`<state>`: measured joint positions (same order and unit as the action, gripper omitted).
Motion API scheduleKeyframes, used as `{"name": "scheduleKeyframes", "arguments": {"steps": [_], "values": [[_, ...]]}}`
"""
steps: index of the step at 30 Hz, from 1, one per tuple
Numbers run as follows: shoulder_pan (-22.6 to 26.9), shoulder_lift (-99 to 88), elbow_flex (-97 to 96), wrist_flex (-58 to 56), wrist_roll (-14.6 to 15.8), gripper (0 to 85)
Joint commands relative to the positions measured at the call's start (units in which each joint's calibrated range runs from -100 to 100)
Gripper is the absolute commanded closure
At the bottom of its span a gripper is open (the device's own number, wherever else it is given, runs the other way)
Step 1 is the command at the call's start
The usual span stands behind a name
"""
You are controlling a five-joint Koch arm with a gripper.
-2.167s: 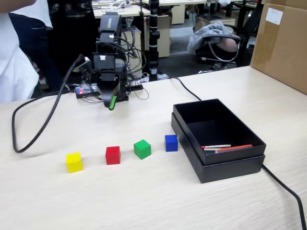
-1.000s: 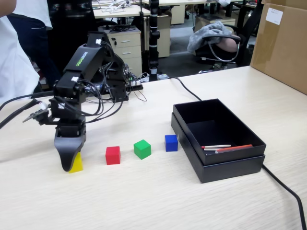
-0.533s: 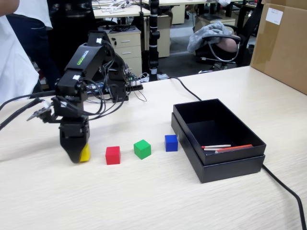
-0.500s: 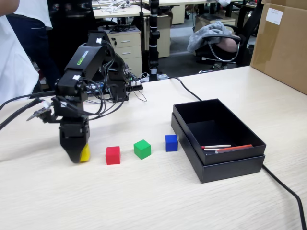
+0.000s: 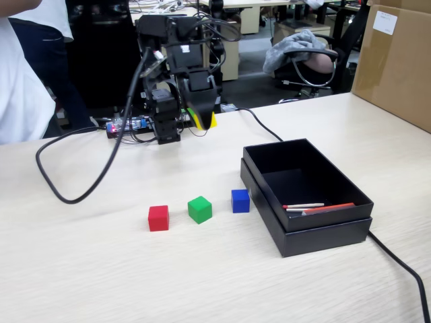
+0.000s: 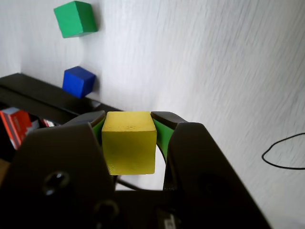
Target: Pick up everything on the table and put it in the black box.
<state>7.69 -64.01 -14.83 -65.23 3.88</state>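
The yellow cube (image 6: pixel 129 142) sits clamped between the two green-padded jaws of the tool (image 6: pixel 128 124), held well above the surface (image 5: pixel 202 282) near its far edge. In the fixed view only a sliver of yellow shows at the tool (image 5: pixel 202 120), which hangs close to the arm's base.

From the cube, the black box (image 5: pixel 316 232) lies to the right in the fixed view and nearer the camera, towards the near right part of the surface, well apart from the tool. In the wrist view the same relation shows the other way: the box's dark rim (image 6: pixel 33 93) runs along the left side, with the blue cube (image 6: pixel 78 81) just beside it and the green cube (image 6: pixel 75 18) further on. The box's long axis runs roughly from the far edge of the surface towards the near right corner.

The coming move, as I judge it, is a carry across and down towards the box opening, passing over or beside the blue cube. The box already holds thin red and white sticks (image 5: pixel 313 207) at its near end; the far end is bare.

The red cube (image 5: pixel 158 218), green cube and blue cube stand in a row on the surface, left of the box, not yet collected.
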Motion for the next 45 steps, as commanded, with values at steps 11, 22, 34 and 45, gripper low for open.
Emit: {"name": "scheduleKeyframes", "arguments": {"steps": [11,22,34,45], "values": [[9.13,27.81,27.80,0.31,7.03,84.6],[9.52,63.84,46.29,0.31,9.52,84.6],[9.38,80.94,51.01,-1.25,9.52,65.7],[7.42,57.42,44.12,-1.25,10.50,45.9]]}}
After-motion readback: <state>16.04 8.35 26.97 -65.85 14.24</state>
